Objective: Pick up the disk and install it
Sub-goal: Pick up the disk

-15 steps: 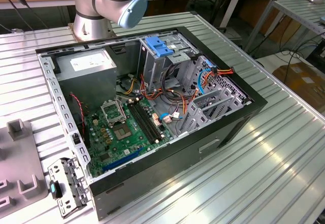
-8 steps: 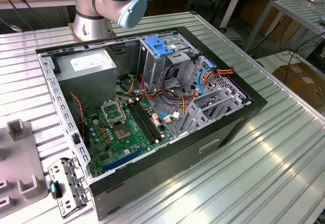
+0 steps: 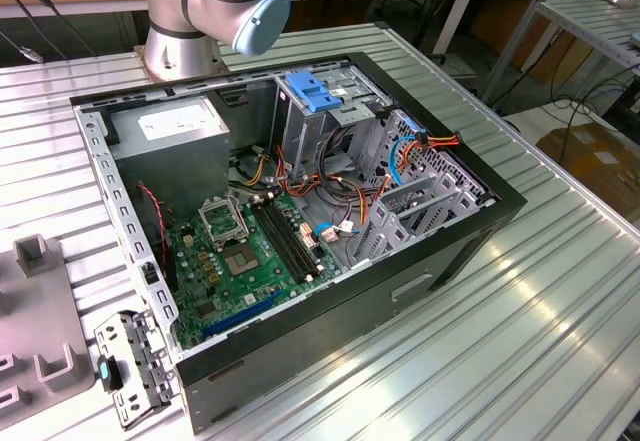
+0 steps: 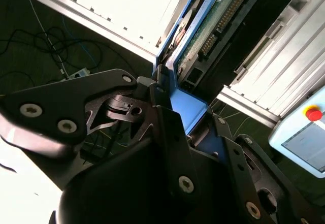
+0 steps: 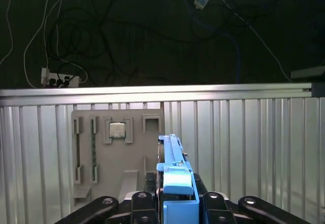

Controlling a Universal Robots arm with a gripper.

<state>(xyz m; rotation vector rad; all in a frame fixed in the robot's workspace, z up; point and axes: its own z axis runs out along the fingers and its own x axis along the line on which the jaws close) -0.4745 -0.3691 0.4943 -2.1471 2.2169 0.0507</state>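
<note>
1. Gripper jaws are clamped on the disk at its blue-railed edge.
2. The disk is held aloft near the grey fixture plate.
3. Slipping or tilting is risked, since only a narrow edge is pinched.

The disk is showing a green printed board edged with bright blue rails, and the gripper is showing matt black. The table is gleaming in ribbed silver stripes. The computer case is showing black walls, a green motherboard, a light-blue bracket and orange and red cables.
</note>
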